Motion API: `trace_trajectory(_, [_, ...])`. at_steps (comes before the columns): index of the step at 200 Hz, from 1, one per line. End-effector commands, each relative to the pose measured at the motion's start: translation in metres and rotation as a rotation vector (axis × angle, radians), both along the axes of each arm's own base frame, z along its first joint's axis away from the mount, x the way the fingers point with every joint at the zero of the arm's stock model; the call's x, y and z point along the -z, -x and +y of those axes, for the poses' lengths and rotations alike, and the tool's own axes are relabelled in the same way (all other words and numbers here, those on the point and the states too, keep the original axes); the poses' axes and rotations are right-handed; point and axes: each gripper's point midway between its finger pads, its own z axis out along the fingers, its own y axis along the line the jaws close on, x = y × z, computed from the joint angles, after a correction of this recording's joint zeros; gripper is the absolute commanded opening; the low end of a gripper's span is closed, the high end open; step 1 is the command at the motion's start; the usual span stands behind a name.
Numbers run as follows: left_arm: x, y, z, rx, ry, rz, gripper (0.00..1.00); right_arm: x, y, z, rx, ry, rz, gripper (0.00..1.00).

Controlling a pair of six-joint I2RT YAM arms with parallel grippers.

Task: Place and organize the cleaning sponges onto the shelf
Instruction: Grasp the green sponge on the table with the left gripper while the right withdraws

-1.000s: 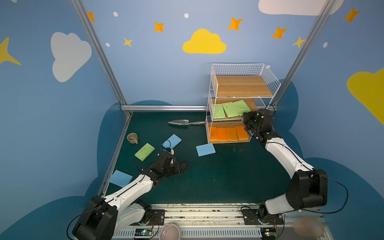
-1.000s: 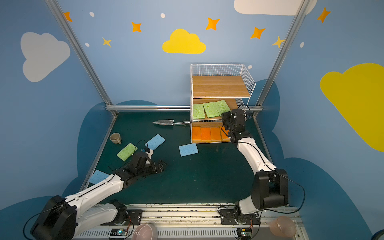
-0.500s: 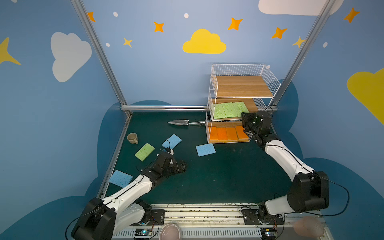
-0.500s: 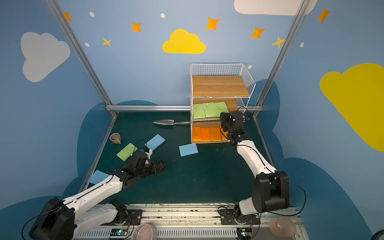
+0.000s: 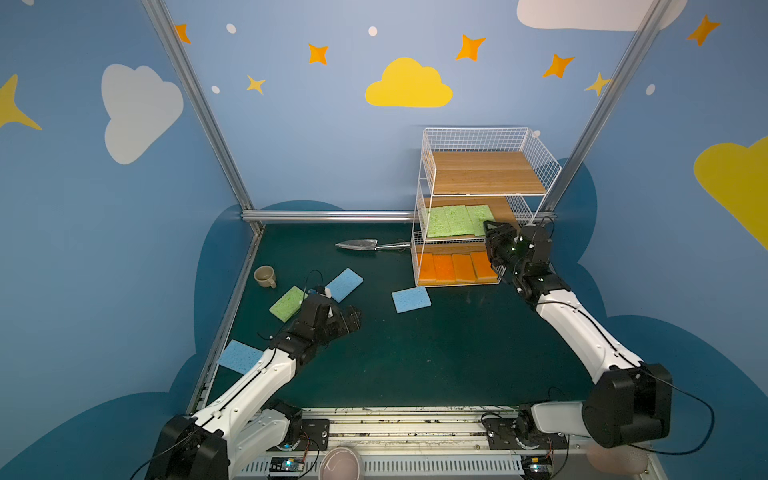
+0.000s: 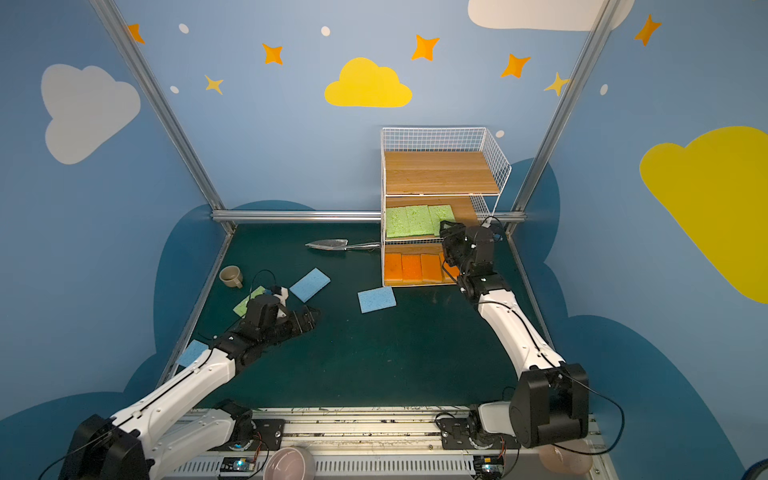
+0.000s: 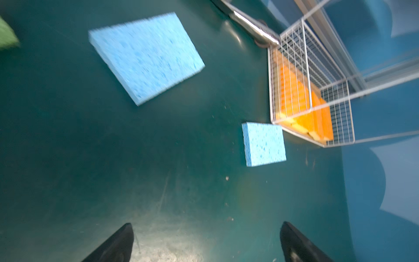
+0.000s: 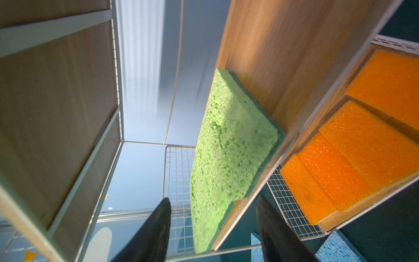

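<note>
The shelf (image 5: 428,174) stands at the back right. Its bottom tier holds a row of orange sponges (image 5: 455,268), and green sponges (image 5: 455,220) lie on the middle tier. My right gripper (image 5: 492,232) is open at that tier's front right. The nearest green sponge (image 8: 229,147) rests on the board between my spread fingers (image 8: 158,226), apart from them. On the mat lie three blue sponges (image 5: 344,284) (image 5: 411,299) (image 5: 240,356) and one green sponge (image 5: 287,303). My left gripper (image 5: 353,320) hovers open and empty over the mat, with a blue sponge (image 7: 263,144) ahead of it.
A metal trowel (image 5: 361,245) lies on the mat left of the shelf, its handle at the shelf's foot. A beige cup (image 5: 265,276) sits near the left rail. A pink bowl (image 5: 340,463) is at the front edge.
My right gripper has opened and let go of the green sponge, which now lies flat on the middle tier in the row. The left arm has barely moved.
</note>
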Motion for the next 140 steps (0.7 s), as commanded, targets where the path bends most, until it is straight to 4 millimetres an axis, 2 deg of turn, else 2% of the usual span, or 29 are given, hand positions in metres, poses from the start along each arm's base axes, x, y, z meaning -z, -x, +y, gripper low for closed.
trace_trajectory(1, [-0.004,-0.009,0.015,-0.041,-0.022,0.029,0.99,0.011,0.016,0.003,-0.058,0.046,0.011,0.63])
trace_trajectory(33, [-0.007,-0.029,0.051,-0.145,-0.147,0.032,0.98,0.044,0.031,0.0,-0.088,0.094,0.035,0.64])
trace_trajectory(48, [-0.007,-0.04,0.069,-0.199,-0.17,0.051,0.94,0.057,0.039,-0.001,-0.108,0.109,0.024,0.64])
trace_trajectory(53, [-0.005,-0.043,0.075,-0.214,-0.178,0.063,0.91,0.06,0.043,-0.001,-0.12,0.118,0.025,0.64])
trace_trajectory(70, [0.004,-0.051,0.098,-0.274,-0.179,0.125,0.69,0.072,0.057,0.005,-0.187,0.145,0.042,0.64])
trace_trajectory(81, [0.012,-0.053,0.115,-0.321,-0.168,0.167,0.6,0.08,0.068,0.012,-0.249,0.162,0.059,0.64])
trace_trajectory(109, [0.025,-0.066,0.149,-0.404,-0.158,0.203,0.59,0.098,0.09,0.032,-0.418,0.204,0.066,0.64])
trace_trajectory(116, [0.025,-0.072,0.155,-0.416,-0.175,0.207,0.59,0.111,0.097,0.036,-0.456,0.2,0.071,0.64])
trace_trajectory(140, [0.031,-0.088,0.175,-0.455,-0.268,0.275,0.59,0.128,0.11,0.049,-0.543,0.16,0.072,0.64])
